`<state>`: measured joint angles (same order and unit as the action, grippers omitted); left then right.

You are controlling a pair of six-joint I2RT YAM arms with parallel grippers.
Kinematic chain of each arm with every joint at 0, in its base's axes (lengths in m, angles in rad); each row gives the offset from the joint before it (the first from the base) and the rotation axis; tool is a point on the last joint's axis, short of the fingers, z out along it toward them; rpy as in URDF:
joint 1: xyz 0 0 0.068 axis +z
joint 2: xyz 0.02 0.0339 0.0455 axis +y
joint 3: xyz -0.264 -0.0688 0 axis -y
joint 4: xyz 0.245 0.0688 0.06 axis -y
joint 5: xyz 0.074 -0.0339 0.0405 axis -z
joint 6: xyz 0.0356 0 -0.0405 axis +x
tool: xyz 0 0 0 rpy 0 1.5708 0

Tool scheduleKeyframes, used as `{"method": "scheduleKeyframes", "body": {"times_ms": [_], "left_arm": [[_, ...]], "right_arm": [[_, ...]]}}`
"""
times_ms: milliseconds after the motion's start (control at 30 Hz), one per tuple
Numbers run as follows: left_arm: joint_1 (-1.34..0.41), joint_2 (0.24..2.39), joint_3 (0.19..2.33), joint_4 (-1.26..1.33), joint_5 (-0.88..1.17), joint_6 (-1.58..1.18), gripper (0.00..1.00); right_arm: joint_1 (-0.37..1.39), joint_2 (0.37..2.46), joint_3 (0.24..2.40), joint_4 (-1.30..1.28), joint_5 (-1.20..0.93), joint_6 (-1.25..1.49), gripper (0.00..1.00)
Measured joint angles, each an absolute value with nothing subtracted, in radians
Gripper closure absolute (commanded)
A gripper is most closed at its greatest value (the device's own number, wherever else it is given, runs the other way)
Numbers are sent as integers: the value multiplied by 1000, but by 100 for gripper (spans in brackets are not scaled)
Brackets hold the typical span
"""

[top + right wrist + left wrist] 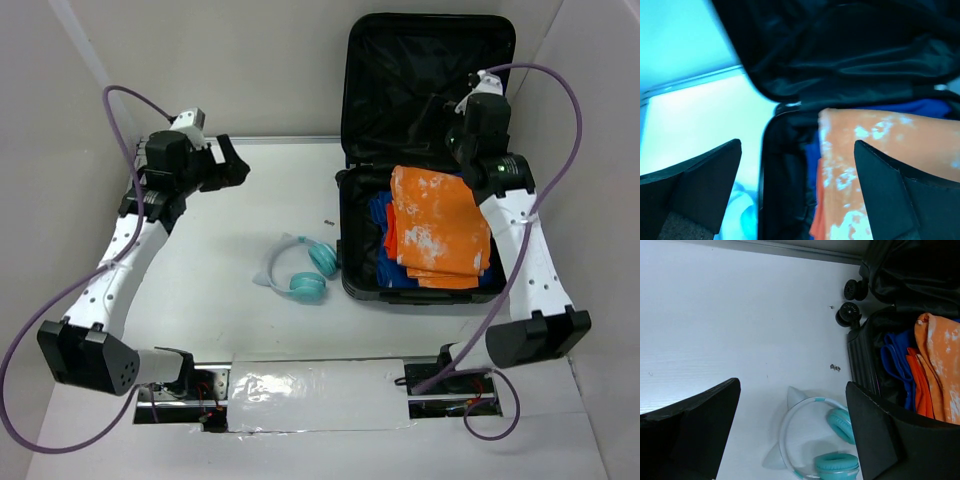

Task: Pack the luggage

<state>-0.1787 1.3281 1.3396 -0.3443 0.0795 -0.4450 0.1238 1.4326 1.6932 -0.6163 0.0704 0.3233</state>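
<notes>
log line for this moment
left pincer open, empty | right pincer open over open black hard-shell suitcase | orange patterned cloth on blue cloth inside | teal cat-ear headphones outside, beside it

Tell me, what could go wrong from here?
The headphones lie close beside the suitcase wall, so the left pincer might knock it when grabbing them. The orange cloth reaches near the front rim and could snag when the lid shuts.

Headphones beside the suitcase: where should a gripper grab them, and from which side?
I'd pinch the white headband from straight above. The headphones lie flat on the table, their thin band arcing away from the luggage.
</notes>
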Motion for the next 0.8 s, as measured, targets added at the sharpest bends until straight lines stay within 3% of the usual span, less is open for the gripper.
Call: {"method": "scheduleKeyframes", "body": {"times_ms": [200,533,667,800], "left_arm": [[-153,1206,1242,-337,179,-395,1],[-138,1044,1000,-407,185,-400,1],[-131,1015,974,-419,173,-401,1],[-118,1044,972,-418,167,-404,1]], "right_arm": [[172,1363,1568,-562,21,313,0],[73,1548,1545,-569,205,307,0],[-15,1650,1546,-571,215,305,9],[-61,1695,1536,-566,208,306,12]]}}
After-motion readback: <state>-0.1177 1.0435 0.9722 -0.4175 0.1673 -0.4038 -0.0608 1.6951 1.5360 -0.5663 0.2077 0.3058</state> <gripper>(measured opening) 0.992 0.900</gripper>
